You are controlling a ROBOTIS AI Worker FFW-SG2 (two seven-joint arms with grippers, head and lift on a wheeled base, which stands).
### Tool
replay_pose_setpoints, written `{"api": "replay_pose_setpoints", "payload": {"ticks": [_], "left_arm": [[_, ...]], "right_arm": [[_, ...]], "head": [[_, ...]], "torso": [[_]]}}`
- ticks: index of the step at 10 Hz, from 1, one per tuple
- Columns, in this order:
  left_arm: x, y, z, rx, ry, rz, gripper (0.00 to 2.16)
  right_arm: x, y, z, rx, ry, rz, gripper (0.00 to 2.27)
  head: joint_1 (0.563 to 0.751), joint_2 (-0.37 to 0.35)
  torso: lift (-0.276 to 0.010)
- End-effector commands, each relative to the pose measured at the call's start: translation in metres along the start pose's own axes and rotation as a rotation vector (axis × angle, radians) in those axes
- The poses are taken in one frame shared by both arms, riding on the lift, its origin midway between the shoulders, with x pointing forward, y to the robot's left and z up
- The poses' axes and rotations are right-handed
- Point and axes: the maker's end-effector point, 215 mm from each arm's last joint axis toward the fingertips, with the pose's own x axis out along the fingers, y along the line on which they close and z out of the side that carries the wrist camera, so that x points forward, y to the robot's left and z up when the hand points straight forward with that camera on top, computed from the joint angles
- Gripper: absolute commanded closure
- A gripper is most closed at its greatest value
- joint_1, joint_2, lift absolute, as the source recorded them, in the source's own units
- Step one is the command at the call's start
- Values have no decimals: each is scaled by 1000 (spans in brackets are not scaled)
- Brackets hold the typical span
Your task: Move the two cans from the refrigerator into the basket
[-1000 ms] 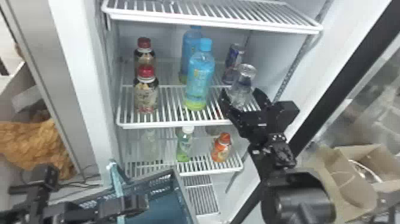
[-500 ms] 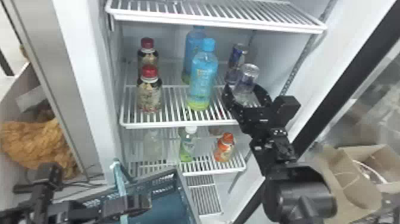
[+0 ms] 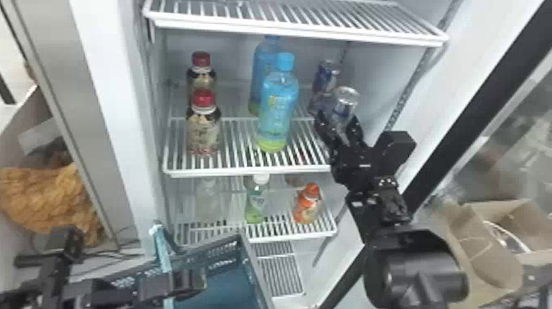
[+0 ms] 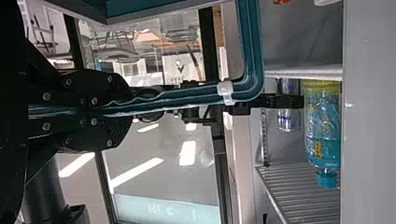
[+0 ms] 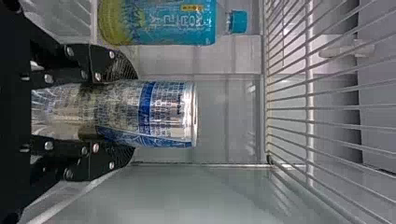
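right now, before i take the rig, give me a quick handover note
Left gripper: shut on the basket's teal handle.
Right gripper: shut around the front can, above the middle shelf; whether it is lifted clear, I can't tell.
Rear can: behind it, on that shelf.
Done: front can gripped.
Left: both cans into the basket.

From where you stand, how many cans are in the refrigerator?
2: one silver-and-blue can in the right gripper, another can on the shelf behind it. Bottles may hide more.
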Motion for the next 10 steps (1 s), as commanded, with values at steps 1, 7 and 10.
{"api": "replay_pose_setpoints", "payload": {"ticks": [1, 7, 10], "left_arm": [[-1, 0, 0, 0, -2, 0, 1190], [1, -1, 0, 0, -3, -3, 1190], [-1, 0, 1, 1, -6, -1, 1190]], "right_arm": [[-9, -2, 3, -3, -5, -11, 1285], [-83, 2, 39, 50, 0, -1, 1285], [-123, 29, 34, 94, 92, 85, 1285]], "head": [[695, -226], [695, -256], [695, -252]], "torso": [[-25], [-25], [-25]]}}
